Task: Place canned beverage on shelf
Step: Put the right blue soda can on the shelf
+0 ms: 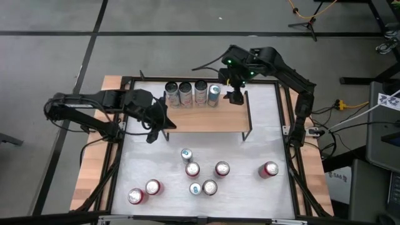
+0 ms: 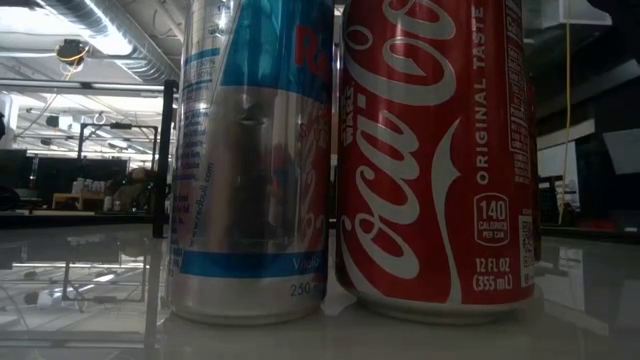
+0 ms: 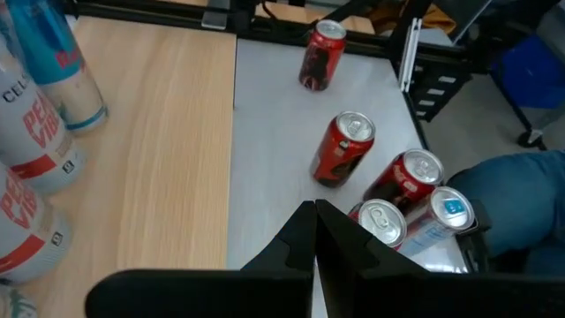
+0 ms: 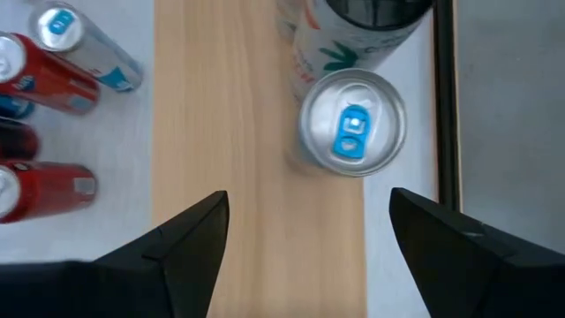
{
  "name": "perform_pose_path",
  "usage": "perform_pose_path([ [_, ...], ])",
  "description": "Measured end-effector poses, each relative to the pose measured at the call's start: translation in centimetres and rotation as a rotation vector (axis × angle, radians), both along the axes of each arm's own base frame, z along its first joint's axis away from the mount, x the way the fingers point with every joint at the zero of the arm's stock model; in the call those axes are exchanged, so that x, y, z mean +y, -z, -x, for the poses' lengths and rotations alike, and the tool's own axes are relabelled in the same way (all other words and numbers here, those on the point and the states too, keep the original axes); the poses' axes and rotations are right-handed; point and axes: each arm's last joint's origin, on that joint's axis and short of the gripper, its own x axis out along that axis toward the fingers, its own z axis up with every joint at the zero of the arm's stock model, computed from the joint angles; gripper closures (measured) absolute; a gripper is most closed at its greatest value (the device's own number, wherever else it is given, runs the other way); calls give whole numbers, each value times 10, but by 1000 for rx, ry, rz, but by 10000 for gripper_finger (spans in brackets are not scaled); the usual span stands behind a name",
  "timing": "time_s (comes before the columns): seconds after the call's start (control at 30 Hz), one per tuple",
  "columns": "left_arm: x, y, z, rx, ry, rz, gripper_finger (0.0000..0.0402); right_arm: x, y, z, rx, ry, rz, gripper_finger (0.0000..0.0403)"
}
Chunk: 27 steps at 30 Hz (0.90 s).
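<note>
Cans on the shelf, more waiting below

Shelf (image 1: 206, 119) sat near the far side of the tabletop (image 1: 262, 144). It had a light wood top and thin black legs. Four cans stood in a row along its back edge. Three were pale cans (image 1: 185, 92). The fourth one, at the right end of the row, was a silver can with a blue tab (image 1: 214, 94).

The right gripper (image 1: 236, 95) hung just beside that blue-tab can, over the shelf. Its two fingers were spread wide apart with nothing between them. In the right wrist view, the can (image 4: 352, 124) stood upright on the wood, out past the open fingers and not touching them.

The left gripper (image 1: 152, 128) was at the left end of the shelf. Its fingers were pressed together and held nothing.

More cans stood on the tabletop in front of the shelf. Most were red cans (image 1: 222, 169). Two had blue tabs (image 1: 186, 154). One red can (image 1: 269, 169) stood off to the right, apart from the rest
</note>
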Motion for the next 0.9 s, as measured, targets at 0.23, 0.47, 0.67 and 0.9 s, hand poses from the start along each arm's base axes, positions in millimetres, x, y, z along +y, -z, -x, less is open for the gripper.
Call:
perform_pose_path([
  [0.23,0,3,-4,15,0,-1,401,-4,8,-14,-18,-46,28,100],
  [0.47,0,3,-4,15,0,-1,401,-7,10,-22,-55,-69,59,100],
  [0.67,0,3,-4,15,0,-1,401,-10,15,-26,-26,-52,86,100],
  [0.9,0,3,-4,15,0,-1,401,-13,23,-33,-2,-64,104,100],
])
